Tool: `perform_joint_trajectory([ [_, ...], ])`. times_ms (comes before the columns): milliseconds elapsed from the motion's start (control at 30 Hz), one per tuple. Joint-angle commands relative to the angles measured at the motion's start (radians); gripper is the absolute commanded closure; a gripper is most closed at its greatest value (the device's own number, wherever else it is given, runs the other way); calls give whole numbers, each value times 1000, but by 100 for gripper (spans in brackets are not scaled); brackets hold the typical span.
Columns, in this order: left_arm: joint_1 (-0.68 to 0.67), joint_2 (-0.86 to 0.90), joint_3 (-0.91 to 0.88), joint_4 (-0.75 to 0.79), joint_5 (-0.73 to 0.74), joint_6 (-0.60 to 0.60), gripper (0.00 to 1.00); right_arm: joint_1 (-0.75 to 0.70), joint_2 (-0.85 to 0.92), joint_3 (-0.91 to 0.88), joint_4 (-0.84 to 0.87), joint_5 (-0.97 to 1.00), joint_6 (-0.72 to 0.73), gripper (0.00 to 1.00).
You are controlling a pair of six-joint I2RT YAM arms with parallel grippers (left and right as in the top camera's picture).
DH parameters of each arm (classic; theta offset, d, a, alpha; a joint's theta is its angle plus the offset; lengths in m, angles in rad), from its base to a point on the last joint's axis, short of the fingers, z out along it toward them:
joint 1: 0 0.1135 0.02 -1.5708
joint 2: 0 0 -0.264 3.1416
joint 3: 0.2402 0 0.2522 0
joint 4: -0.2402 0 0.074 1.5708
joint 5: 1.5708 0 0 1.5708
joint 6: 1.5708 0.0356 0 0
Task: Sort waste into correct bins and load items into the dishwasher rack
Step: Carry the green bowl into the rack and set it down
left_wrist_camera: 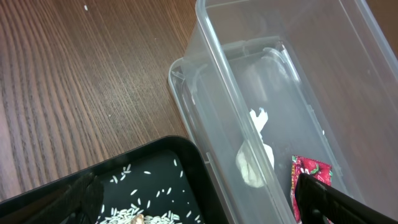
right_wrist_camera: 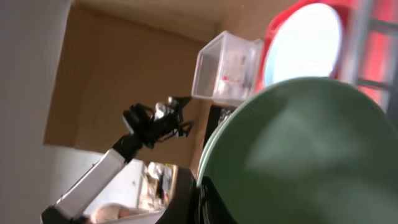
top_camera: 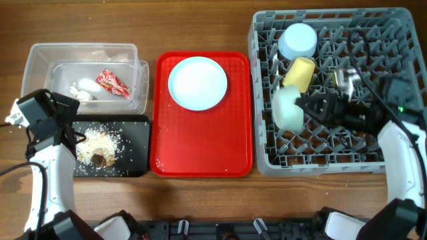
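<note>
Pinching the rim of the pale green plastic bowl [top_camera: 287, 110], the right gripper [top_camera: 308, 107] holds it inside the large grey latticed dishwasher rack [top_camera: 400, 27], just below the yellow cup [top_camera: 299, 72]. The left gripper [left_wrist_camera: 196, 183] hangs spread wide where the clear rectangular plastic tub [top_camera: 40, 53] meets the shallow black tray [top_camera: 135, 167].

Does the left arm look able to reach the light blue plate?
Probably yes. The left gripper is open and empty, the light blue plate lies uncovered on the red tray, and the right gripper holds the pale green bowl in the rack.

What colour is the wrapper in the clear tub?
The wrapper is red with pale print, best seen in the overhead view.
</note>
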Motion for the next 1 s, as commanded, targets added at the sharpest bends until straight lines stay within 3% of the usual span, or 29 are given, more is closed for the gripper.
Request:
perform_joint_trajectory([
  [0,5,-11,10,3,-6,15,0,-92,-5,-98,52,-74,-31,96],
  [233,5,-11,10,3,-6,16,0,-168,-5,-198,168,75,48,96],
  [433,5,-11,10,3,-6,16,0,-205,-6,-198,168,193,48,88],
  [467,5,-11,10,3,-6,15,0,-214,-6,-198,168,216,48,86],
  [533,5,-11,10,3,-6,16,0,-232,-6,-198,168,272,51,68],
  [567,5,-11,10,3,-6,16,0,-238,-6,-198,169,300,55,65],
  [833,5,-11,10,3,-6,15,0,-253,-7,-116,146,606,125,52],
  [967,5,-11,10,3,-6,16,0,-249,-11,-1,101,642,156,49],
])
